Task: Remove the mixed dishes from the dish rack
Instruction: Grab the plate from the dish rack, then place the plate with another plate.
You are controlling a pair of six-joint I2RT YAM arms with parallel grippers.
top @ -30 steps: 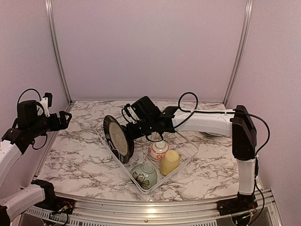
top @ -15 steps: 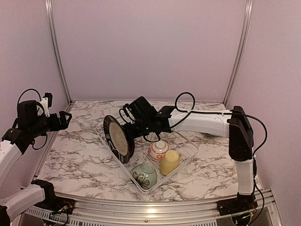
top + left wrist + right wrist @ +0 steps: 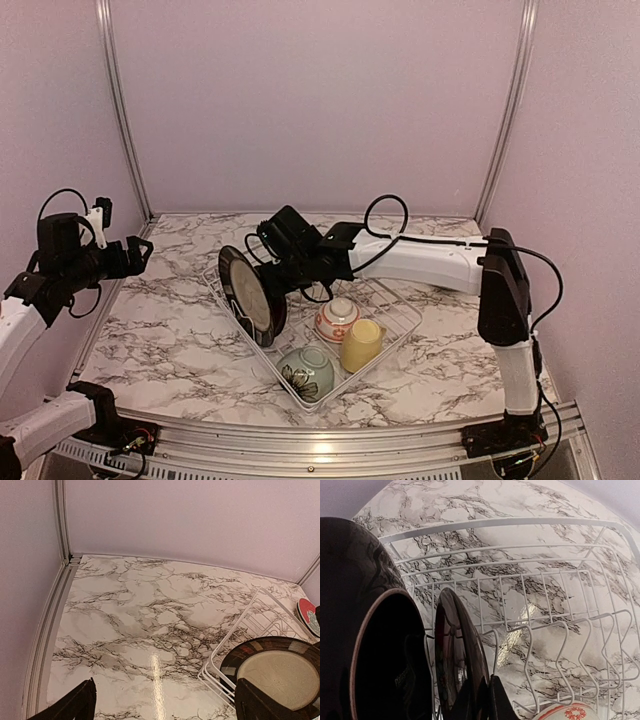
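Right jaws: down at the top rim of a black-rimmed plate [image 3: 462, 650]. One dark finger [image 3: 496, 702] sits just beside its edge, and the jaws are closed on the rim. The plate stands on edge among the tines of the dish rack [image 3: 520, 521], with a second black-rimmed plate [image 3: 380, 655] close beside it. At the rack's near end are a red-patterned bowl [image 3: 337, 318], a yellow cup [image 3: 361, 344] and a green flowered bowl [image 3: 306, 371]. Left jaws: spread wide, nothing between them, held above the desk [image 3: 170, 330], well left of the rack.
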